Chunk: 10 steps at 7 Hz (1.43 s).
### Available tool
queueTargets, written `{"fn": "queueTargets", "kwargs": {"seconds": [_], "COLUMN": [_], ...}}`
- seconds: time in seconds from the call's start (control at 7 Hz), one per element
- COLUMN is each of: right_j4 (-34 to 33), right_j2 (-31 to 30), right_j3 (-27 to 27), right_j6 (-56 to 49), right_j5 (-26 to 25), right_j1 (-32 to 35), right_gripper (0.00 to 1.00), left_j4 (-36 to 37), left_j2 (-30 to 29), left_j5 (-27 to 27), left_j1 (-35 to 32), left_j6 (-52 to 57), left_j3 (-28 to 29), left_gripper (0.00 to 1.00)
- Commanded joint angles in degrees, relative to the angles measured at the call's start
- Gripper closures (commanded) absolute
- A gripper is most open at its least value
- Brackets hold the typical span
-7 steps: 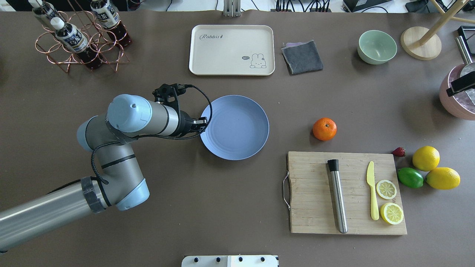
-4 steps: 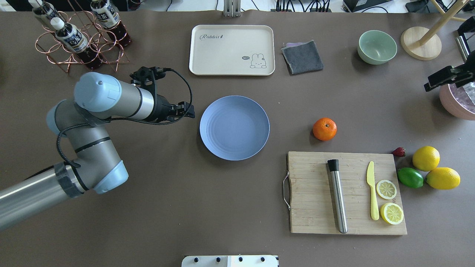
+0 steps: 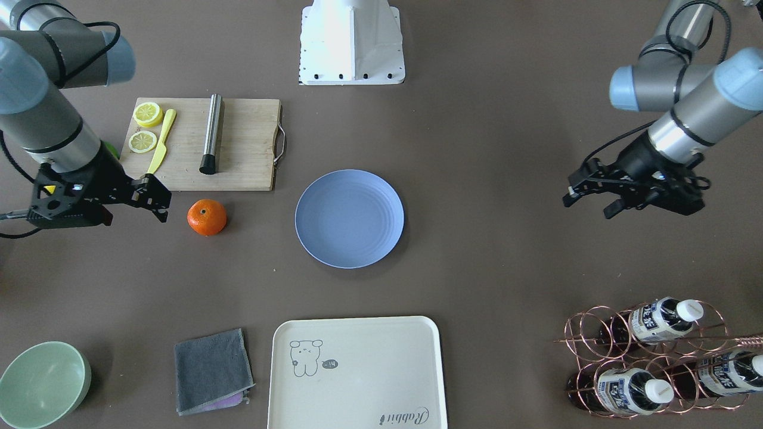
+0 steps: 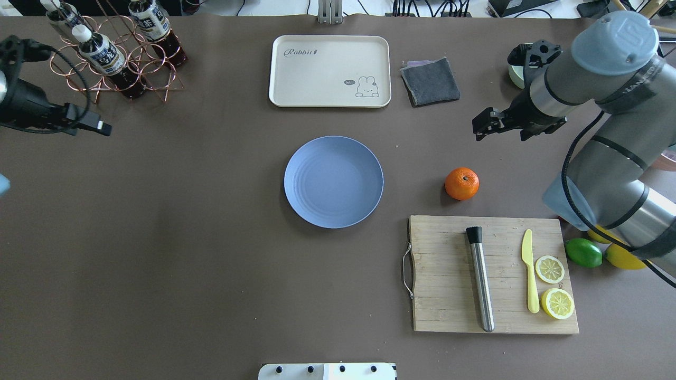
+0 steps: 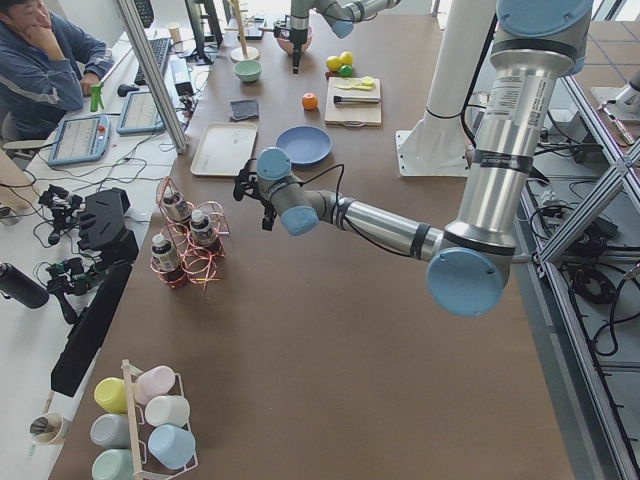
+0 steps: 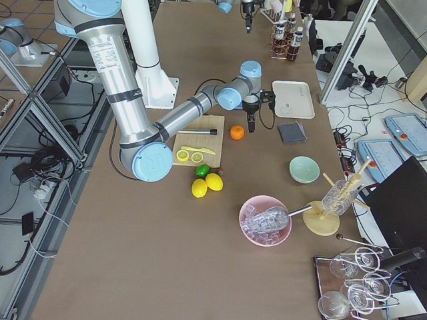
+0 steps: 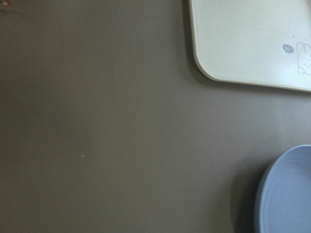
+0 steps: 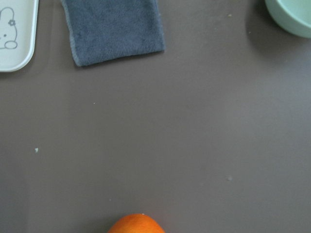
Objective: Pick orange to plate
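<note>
Right gripper is arriving near the orange, left gripper retreating from the plate, both spread empty. Orange is sitting just beyond the cutting board. I'm judging it firm, light, roll-prone, so I'm aiming across its middle.

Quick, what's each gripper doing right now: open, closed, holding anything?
Left gripper: open, holding nothing.
Right gripper: open, holding nothing; the orange lies apart from it.
</note>
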Motion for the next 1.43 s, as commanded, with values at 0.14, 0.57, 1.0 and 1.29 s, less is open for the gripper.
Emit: {"fn": "queueTargets", "kwargs": {"seconds": [0.14, 0.57, 1.0, 1.29], "right_j4": [0.62, 2.45, 8.53, 8.62], "right_j2": [1.53, 0.74, 0.83, 0.74], "right_j3": [-3.28, -4.77, -10.48, -10.14], "right_j6": [2.48, 2.73, 2.82, 5.79], "right_j5": [-3.56, -4.17, -5.14, -5.58], "right_j1": [-5.51, -8.32, -9.29, -11.04], "right_gripper": [0.00, 0.00, 0.00, 0.04], "left_j4": [10.31, 11.99, 15.43, 15.43], "left_j2": [9.48, 13.81, 13.01, 12.93], "left_j5": [-2.15, -1.71, -2.05, -2.14], "left_j1": [-16.44, -19.48, -19.30, -19.30], "left_j6": [39.25, 43.86, 43.95, 43.86], "left_j3": [2.45, 3.08, 3.27, 3.18], "left_gripper": [0.02, 0.02, 0.02, 0.02]}}
